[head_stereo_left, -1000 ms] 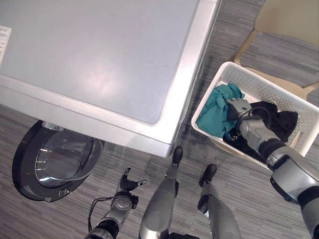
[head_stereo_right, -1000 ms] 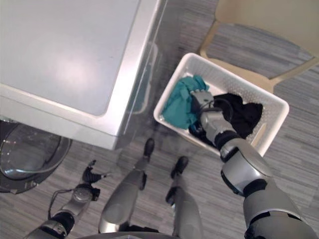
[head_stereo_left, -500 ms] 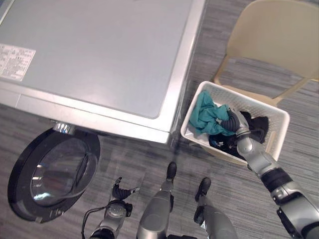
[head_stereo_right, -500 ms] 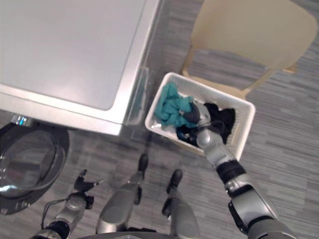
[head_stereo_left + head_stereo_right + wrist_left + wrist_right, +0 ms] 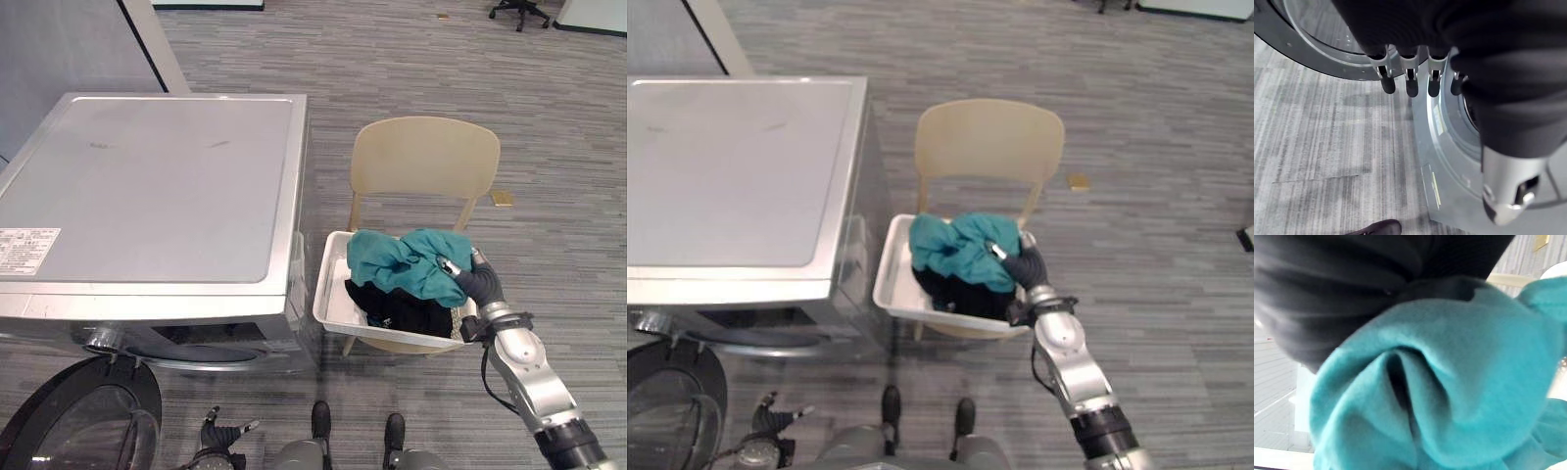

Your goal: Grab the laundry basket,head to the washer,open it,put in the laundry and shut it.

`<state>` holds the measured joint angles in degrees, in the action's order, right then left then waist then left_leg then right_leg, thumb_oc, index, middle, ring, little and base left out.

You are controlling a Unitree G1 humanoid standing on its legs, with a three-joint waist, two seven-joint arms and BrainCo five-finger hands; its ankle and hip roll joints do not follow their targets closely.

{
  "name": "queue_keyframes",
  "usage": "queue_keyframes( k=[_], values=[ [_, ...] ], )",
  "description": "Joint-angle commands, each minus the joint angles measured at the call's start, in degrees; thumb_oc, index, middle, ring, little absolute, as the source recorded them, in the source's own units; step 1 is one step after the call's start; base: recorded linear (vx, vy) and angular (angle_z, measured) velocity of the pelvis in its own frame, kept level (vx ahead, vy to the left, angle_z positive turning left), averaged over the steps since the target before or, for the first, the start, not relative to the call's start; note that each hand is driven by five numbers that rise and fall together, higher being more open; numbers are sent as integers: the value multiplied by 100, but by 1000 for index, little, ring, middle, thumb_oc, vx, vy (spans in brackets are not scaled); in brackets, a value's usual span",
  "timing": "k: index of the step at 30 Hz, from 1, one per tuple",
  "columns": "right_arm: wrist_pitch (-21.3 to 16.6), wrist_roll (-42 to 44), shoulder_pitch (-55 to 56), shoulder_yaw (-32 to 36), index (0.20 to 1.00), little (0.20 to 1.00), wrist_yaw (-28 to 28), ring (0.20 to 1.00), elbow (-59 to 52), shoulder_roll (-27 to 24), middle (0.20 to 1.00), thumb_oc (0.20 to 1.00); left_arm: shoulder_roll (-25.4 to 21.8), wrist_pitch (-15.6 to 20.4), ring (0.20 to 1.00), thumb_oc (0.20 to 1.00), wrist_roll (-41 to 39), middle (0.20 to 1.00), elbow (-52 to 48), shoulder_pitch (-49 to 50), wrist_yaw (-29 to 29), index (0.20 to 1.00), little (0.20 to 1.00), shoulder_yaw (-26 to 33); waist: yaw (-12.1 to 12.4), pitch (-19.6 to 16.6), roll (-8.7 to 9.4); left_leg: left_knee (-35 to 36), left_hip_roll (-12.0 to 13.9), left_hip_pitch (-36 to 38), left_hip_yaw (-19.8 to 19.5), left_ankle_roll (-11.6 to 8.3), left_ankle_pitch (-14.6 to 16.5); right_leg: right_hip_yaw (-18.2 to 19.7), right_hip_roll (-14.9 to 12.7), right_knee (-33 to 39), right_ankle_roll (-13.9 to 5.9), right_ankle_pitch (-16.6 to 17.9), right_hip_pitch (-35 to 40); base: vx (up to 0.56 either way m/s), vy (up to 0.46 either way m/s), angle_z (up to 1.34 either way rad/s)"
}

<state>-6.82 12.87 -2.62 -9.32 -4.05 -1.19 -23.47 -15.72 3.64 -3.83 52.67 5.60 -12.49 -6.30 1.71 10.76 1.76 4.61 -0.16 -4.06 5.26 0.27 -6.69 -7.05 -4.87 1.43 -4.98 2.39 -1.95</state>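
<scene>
The whole view has swung since a second ago: then the head camera looked almost straight down on the washer's lid and the basket, now it looks farther out, so the camera has moved and not the furniture. What has truly changed is the cloth. The right hand (image 5: 473, 285), which was down among the laundry in the white basket (image 5: 331, 299), now has the teal garment (image 5: 407, 262) bunched up and raised above the basket's rim, with the black clothes (image 5: 397, 308) left lying in the basket beneath it. In the right wrist view the teal cloth (image 5: 1449, 382) presses right against the hand's dark cover, so the hand looks closed around a fold of it, though its fingers are buried in the fabric. The basket rests on the seat of the tan chair (image 5: 423, 162), just right of the washer (image 5: 147, 206). The washer's round door (image 5: 83, 426) hangs open at the near left, and the left hand (image 5: 1415, 73) waits low beside it with fingers straight, holding nothing. So the door step is done and loading has begun; I judge the next move is to carry the teal piece left and down to the drum opening, with the black clothes to follow.
</scene>
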Motion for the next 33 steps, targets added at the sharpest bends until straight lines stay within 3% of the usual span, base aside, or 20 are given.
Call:
queue_keyframes(
  k=[1,3,4,5,6,7,8,11,12,14,15,16,18,19,22,24,33],
  values=[
    [-602,263,-240,209,200,200,118,200,-848,48,200,200,-291,146,1000,1000,70,1000,-246,-393,-74,1000,1000,-43,139,73,11,-376,196,-249,-266,-62,519,430,-67,-1328,-378,-617,-269,-287,-129,22],
    [-706,260,-125,277,200,200,126,200,-1008,101,200,200,-338,191,1000,1000,-26,1000,-421,-469,-134,1000,1000,-50,177,24,-7,-379,222,-481,-412,-96,358,672,5,-1861,-333,-671,-152,-239,-226,49],
    [-713,149,-60,299,200,200,118,200,-1108,96,200,200,-374,268,1000,1000,-188,1000,-808,-465,-188,1000,1000,-35,236,-30,24,-453,218,-741,-588,-157,218,989,106,-1822,-320,-744,108,-220,-267,78],
    [-715,148,-58,298,200,200,118,200,-1106,99,200,200,-377,263,1000,1000,-188,1000,-815,-458,-189,1000,1000,-35,230,-34,28,-462,214,-747,-594,-157,223,982,103,-1812,-319,-742,114,-193,-281,85],
    [-689,75,-93,288,200,200,126,200,-1224,93,200,200,-370,306,1000,1000,-270,1000,-1168,-381,-180,1000,1000,-82,302,-14,38,-491,224,-869,-730,-247,98,1065,216,-1453,-174,-1167,380,-146,-178,70],
    [-693,149,-171,244,200,200,134,200,-1180,84,200,200,-377,323,1000,1000,-268,1000,-1356,-356,-162,1000,1000,-113,378,-27,49,-503,228,-1058,-763,-337,-51,1075,293,-1076,-83,-1350,564,-387,-396,57],
    [-741,142,-352,147,200,200,81,200,-1141,44,200,200,-345,373,1000,1000,-372,1000,-1811,-268,-148,1000,1000,-169,481,26,-38,-427,282,-1350,-865,-538,-404,998,469,-634,98,-1444,597,-329,-297,35],
    [-736,103,-443,142,200,200,78,200,-1168,-56,200,200,-285,423,1000,1000,-440,1000,-2264,-142,-28,1000,1000,-191,464,72,-158,-164,264,-1511,-868,-652,-524,792,603,-333,163,-1378,505,-381,-230,78],
    [-737,-69,-508,163,200,200,33,200,-1142,-233,200,200,-315,512,1000,1000,-304,1000,-2697,-122,7,1000,1000,-256,391,202,-140,-270,236,-1486,-458,-565,-225,474,458,-355,126,-1215,327,-265,-33,83],
    [-702,-107,-498,160,200,200,51,200,-1177,-280,200,200,-361,539,1000,1000,-286,1000,-2908,-68,110,1000,1000,-276,352,180,-127,-471,265,-1430,-321,-484,-104,301,409,-344,111,-1117,219,-344,-71,119],
    [-716,-118,-482,148,200,200,104,200,-1256,-366,200,200,-531,672,1000,1000,-101,1000,-3418,-40,237,1000,1000,-357,288,173,-7,-1060,215,-1228,-258,-370,349,-19,236,-275,85,-958,110,-317,-87,134],
    [-715,-118,-482,149,200,200,105,200,-1257,-366,200,200,-532,668,1000,1000,-101,1000,-3423,-39,238,1000,1000,-356,280,163,-15,-1068,219,-1252,-270,-369,340,-29,243,-267,86,-942,97,-281,-90,101],
    [-746,-47,-472,130,200,200,253,200,-1336,-410,200,200,-784,816,1000,1000,289,1000,-3937,-84,303,1000,1000,-474,198,114,96,-1500,159,-916,-260,-329,881,-227,122,-224,96,-819,19,-153,-43,87],
    [-790,54,-525,49,200,200,399,200,-1393,-423,200,200,-1018,944,1000,1000,653,1000,-4407,-147,397,1000,1000,-624,113,2,137,-1660,266,-416,-145,-330,1199,-429,87,-155,100,-757,21,-117,-18,84],
    [-784,152,-592,-66,200,200,501,200,-1416,-399,200,200,-1111,1056,1000,1000,764,1000,-4758,-287,437,1000,1000,-820,-19,-154,101,-1296,405,126,101,-376,1255,-689,98,-66,67,-717,54,-64,46,77],
    [-727,244,-680,-272,200,200,598,200,-1360,-398,200,200,-1269,1103,1000,1000,1136,1000,-5209,-508,444,1000,1000,-1061,-128,-390,53,-478,426,430,261,-455,1029,-942,136,60,5,-639,164,10,112,78],
    [-484,394,-1732,-1325,200,200,749,200,-1155,-435,200,200,-1597,1079,1000,1000,2062,1000,-5307,-2199,275,1000,1000,-2223,-165,-631,139,8,268,785,113,-382,921,-883,98,-70,-64,-613,397,9,92,23]
  ],
)
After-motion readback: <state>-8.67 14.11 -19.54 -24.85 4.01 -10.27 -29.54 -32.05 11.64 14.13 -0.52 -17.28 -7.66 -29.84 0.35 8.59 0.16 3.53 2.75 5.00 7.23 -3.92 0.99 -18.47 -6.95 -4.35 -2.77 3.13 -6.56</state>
